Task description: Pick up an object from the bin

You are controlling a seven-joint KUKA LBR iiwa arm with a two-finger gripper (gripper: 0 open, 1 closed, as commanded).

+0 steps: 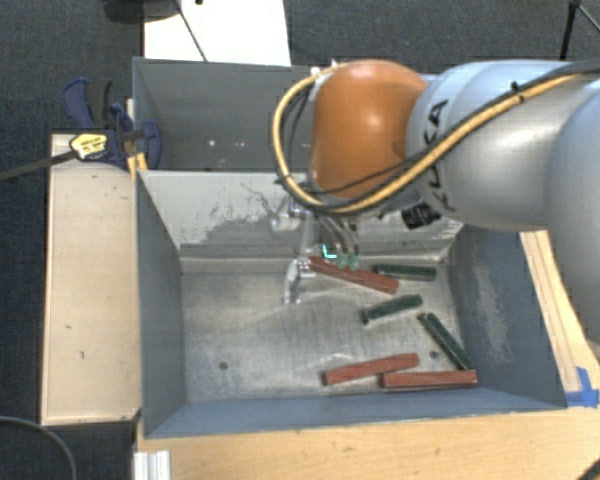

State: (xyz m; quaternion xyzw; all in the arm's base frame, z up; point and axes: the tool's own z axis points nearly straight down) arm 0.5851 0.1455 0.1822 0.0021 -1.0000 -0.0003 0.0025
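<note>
One gripper (302,280) hangs low near the back of the bin (230,368), under the arm's orange cover (365,128). Whether it is spread or pressed together I cannot tell, and nothing shows as held.

Nearest to it is a red-brown stick (360,277), lying aslant with its left end just beside the gripper. A dark green stick (405,271) lies by its right end. A second green stick (390,309) and a third green stick (443,340) lie further right, and a pair of red-brown sticks (400,373) lies end to end near the front wall.

All six are thin, flat, straight bars with a dull finish. The bin floor is scuffed grey metal.

The likely risks: a bar this low may slide on the smooth metal instead of rising, and a grip at its end would let it swing or tip out. The green neighbour could be nudged along too.
</note>
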